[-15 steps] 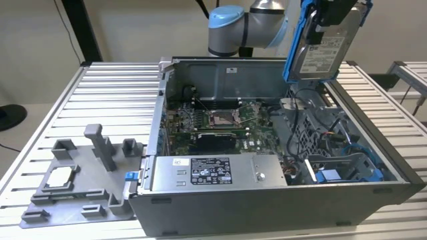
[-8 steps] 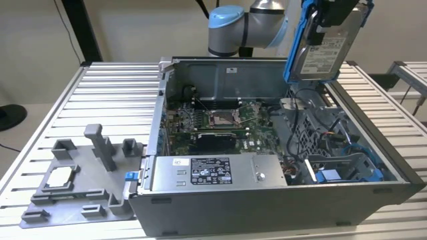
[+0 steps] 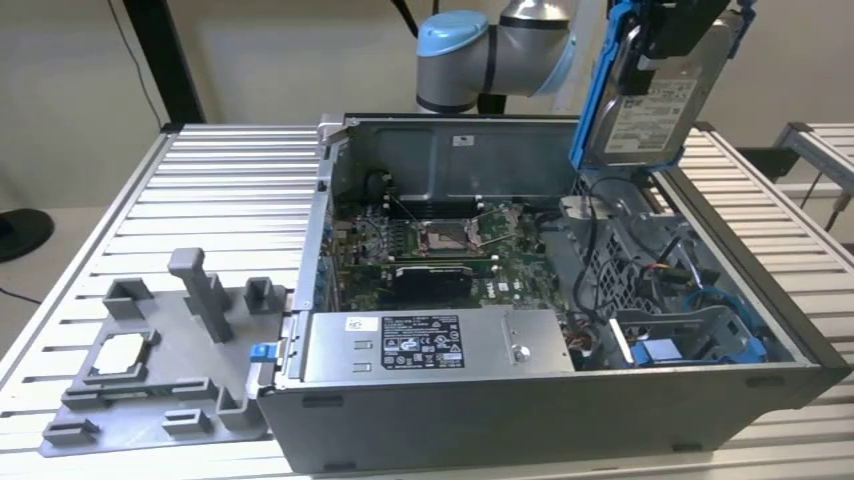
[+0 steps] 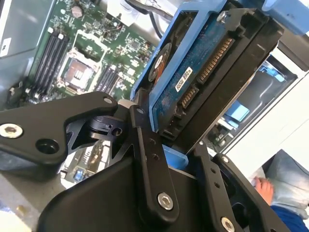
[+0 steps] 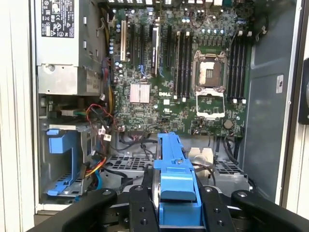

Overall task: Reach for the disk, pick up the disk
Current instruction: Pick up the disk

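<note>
The disk [image 3: 654,110], a silver hard drive with a white label and blue frame, hangs upright in the air above the far right corner of the open computer case [image 3: 534,400]. My gripper [image 3: 667,45] is shut on its upper end. In the second wrist view the disk [image 4: 203,72] shows its circuit-board underside and connector, clamped between the black fingers [image 4: 145,145]. In the first wrist view the disk's blue frame [image 5: 175,164] stands edge-on between the fingers [image 5: 142,208], with the gripper [image 5: 177,208] shut around it.
Below lie the motherboard [image 3: 441,240], a silver power supply box [image 3: 427,345], and blue drive bays [image 3: 681,340] with loose cables. A grey fixture [image 3: 200,300] holding a small square chip [image 3: 120,352] sits on the slatted table at the exterior view's left. A person's hand [image 4: 263,186] is nearby.
</note>
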You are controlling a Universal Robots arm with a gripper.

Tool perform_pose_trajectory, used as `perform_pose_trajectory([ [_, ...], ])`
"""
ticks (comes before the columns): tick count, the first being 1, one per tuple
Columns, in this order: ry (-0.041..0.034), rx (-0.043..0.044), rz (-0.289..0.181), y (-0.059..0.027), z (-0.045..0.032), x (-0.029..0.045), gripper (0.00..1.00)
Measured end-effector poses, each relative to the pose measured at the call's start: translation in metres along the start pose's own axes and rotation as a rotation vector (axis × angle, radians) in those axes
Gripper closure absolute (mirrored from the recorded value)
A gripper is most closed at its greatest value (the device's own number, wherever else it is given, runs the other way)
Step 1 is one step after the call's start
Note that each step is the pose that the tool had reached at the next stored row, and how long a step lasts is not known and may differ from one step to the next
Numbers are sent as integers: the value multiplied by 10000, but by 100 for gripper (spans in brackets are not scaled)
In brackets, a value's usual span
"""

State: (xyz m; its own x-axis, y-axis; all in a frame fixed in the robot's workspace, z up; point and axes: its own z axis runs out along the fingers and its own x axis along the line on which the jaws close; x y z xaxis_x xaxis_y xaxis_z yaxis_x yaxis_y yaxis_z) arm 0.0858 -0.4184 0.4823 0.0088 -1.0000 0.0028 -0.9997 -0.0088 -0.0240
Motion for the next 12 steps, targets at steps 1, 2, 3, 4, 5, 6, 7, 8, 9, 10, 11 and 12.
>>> perform_pose_trajectory([
  [1,0,-1,0,0,0,12,100],
  [2,0,-1,0,0,0,24,100],
  [3,1,-1,0,1,0,35,100],
  [4,0,0,1,1,0,46,100],
  [5,1,0,0,0,0,57,100],
  [6,1,0,0,1,0,69,100],
  [7,0,0,0,1,0,79,100],
  [8,0,-1,0,1,0,88,100],
  [9,0,-1,0,1,0,133,100],
  [10,0,-1,0,1,0,142,100],
  [11,1,-1,0,1,0,152,100],
  [12,1,-2,1,2,0,175,100],
])
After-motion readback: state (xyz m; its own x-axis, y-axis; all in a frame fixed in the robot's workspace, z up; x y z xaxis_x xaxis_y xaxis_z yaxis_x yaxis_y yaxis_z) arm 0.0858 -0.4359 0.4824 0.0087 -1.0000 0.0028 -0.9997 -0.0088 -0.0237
